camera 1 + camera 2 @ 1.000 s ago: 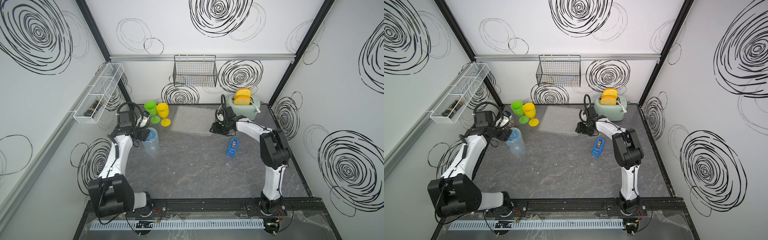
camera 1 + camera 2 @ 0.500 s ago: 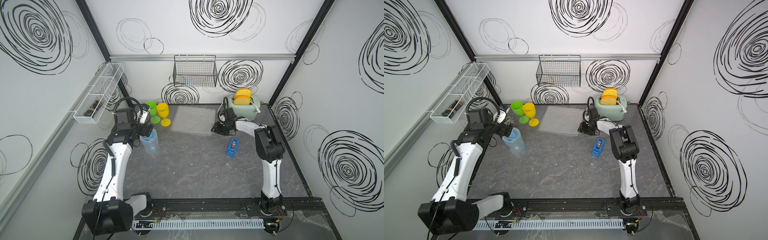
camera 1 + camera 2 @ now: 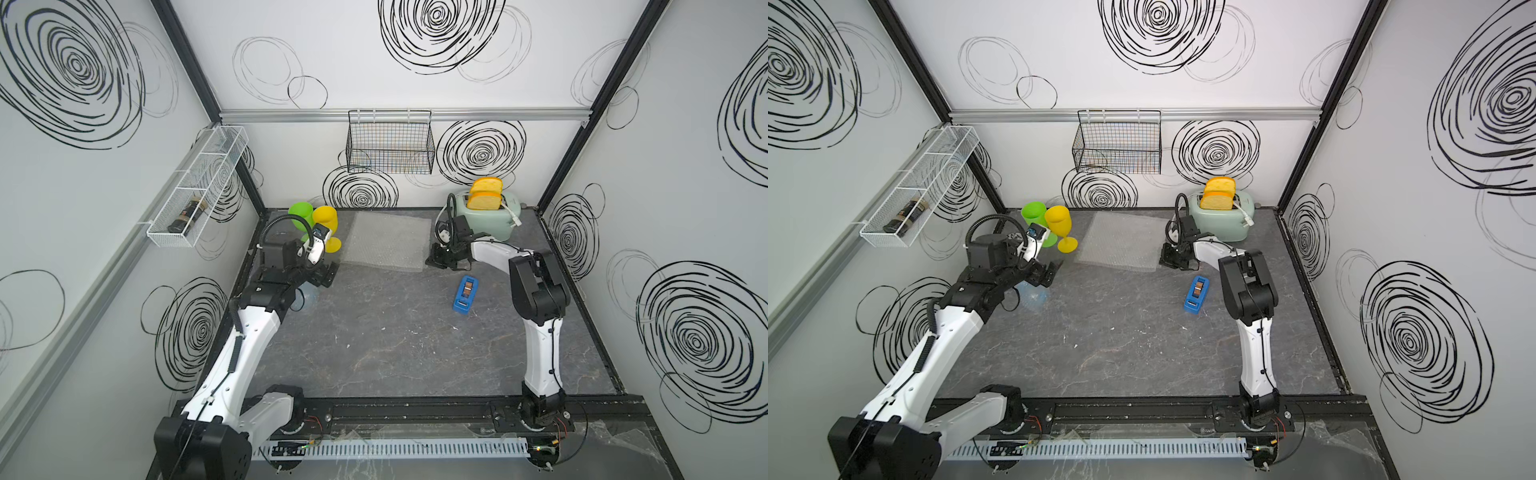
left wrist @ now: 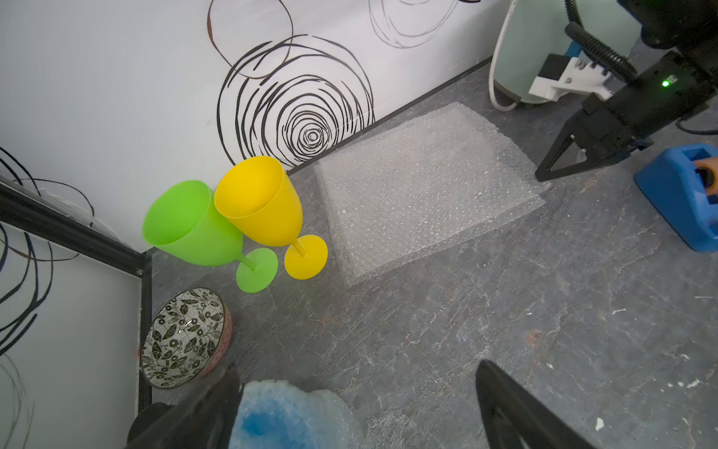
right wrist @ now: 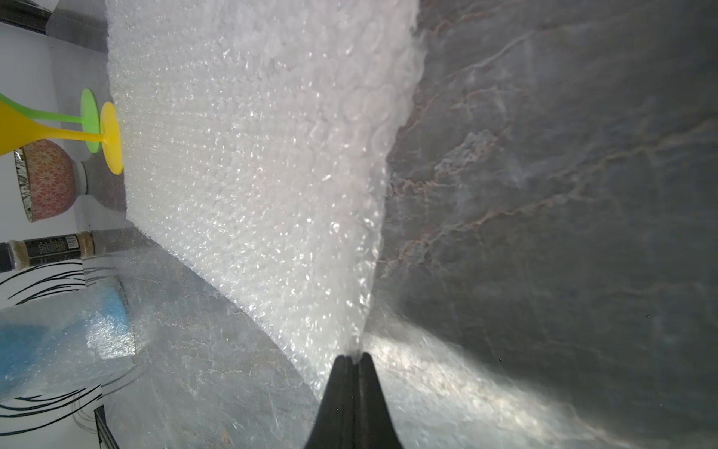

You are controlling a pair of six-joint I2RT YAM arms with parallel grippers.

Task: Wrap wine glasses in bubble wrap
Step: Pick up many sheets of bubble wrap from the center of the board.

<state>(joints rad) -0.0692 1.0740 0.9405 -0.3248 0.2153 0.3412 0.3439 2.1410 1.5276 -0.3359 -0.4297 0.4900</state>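
The wrap (image 5: pixel 252 155) is pinched at its edge by the right gripper (image 5: pixel 352 359); the left gripper (image 4: pixel 353 383) is spread above 1 wrapped blue glass (image 4: pixel 279 420).

— Anything in here you can actually read?
— Hardly. The bottle (image 3: pixel 188 214) lying in the rack (image 3: pixel 216 166) has a dark label (image 5: pixel 50 245) with pale lettering on it. In both top views it's too small, and in the right wrist view the label of the jar on the table is blurred.
— So no word, brand or number?
— None I can make out.
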